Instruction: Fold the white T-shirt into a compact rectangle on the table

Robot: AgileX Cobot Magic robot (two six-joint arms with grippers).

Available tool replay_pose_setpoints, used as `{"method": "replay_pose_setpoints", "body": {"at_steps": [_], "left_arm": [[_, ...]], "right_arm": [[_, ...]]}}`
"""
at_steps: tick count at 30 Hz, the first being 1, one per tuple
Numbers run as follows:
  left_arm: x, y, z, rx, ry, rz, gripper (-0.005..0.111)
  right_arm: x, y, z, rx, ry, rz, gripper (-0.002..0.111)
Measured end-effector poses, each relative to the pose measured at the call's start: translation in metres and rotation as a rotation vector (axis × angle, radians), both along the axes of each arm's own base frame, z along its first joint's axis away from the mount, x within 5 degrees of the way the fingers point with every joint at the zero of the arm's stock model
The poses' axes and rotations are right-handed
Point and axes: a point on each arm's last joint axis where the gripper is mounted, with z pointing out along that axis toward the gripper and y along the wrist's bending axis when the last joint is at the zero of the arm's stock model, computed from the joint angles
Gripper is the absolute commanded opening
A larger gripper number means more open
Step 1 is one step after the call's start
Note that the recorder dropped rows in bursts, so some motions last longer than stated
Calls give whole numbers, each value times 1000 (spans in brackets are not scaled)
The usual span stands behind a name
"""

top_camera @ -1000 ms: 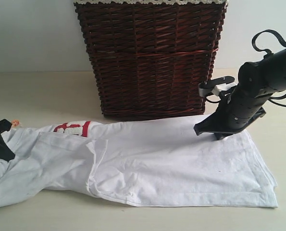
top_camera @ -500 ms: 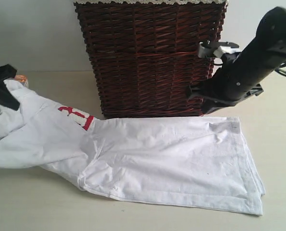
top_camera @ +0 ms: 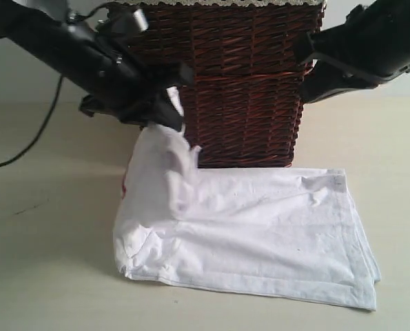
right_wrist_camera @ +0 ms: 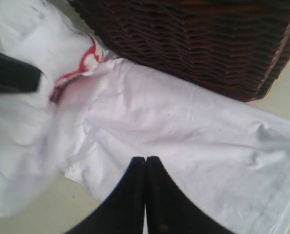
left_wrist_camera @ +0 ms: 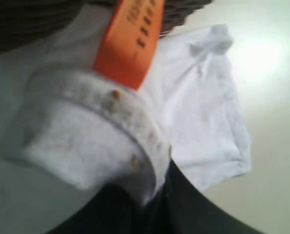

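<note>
The white T-shirt (top_camera: 260,241) lies on the table (top_camera: 46,227) in front of the basket, with its left part pulled up into a bunched peak. My left gripper (top_camera: 173,116) holds that peak. In the left wrist view the gripper (left_wrist_camera: 160,191) is shut on a thick hemmed fold of the shirt (left_wrist_camera: 86,131), next to an orange label (left_wrist_camera: 130,44). My right gripper (top_camera: 308,76) hangs raised at the basket's right edge. In the right wrist view the gripper (right_wrist_camera: 145,160) is shut with nothing in it, above the flat cloth (right_wrist_camera: 183,126). Red lettering (right_wrist_camera: 81,68) shows near the lifted part.
A tall dark brown wicker basket (top_camera: 218,83) stands right behind the shirt, close to both arms. The left arm's black cable (top_camera: 32,145) trails down over the table at the far left. Bare tabletop lies left of and in front of the shirt.
My left gripper has swung up and to the right with the shirt's left end, so the long spread has drawn in toward the middle. The right arm has risen higher.
</note>
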Motion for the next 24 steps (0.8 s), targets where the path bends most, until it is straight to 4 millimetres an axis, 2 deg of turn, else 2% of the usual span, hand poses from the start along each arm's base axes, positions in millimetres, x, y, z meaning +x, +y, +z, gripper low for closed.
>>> {"method": "replay_pose_setpoints", "body": {"at_steps": [4, 7, 10, 12, 14, 15, 19, 24], "left_arm": [[-21, -44, -1, -41, -71, -62, 0], [-27, -66, -8, -56, -111, -82, 4], [-26, -79, -19, -47, -113, -109, 24], [-23, -81, -26, -37, -104, -113, 49], [-22, -82, -28, -28, -103, -119, 69], [-22, -82, -28, -19, -110, -127, 73], [-22, -77, -27, 47, -147, -159, 61], [-19, -60, -11, 139, -221, -145, 52]], "right_arm": [[-11, 0, 16, 20, -48, 0, 0], [-15, 0, 21, 24, -69, 7, 0], [-16, 0, 22, 26, -73, 15, 2], [-17, 1, 21, 27, -69, 22, 6], [-17, 1, 18, 24, -62, 25, 11], [-18, 1, 17, 24, -57, 27, 14], [-18, 0, 12, 23, -52, 21, 26], [-14, 0, 0, 18, -18, 17, 42]]}}
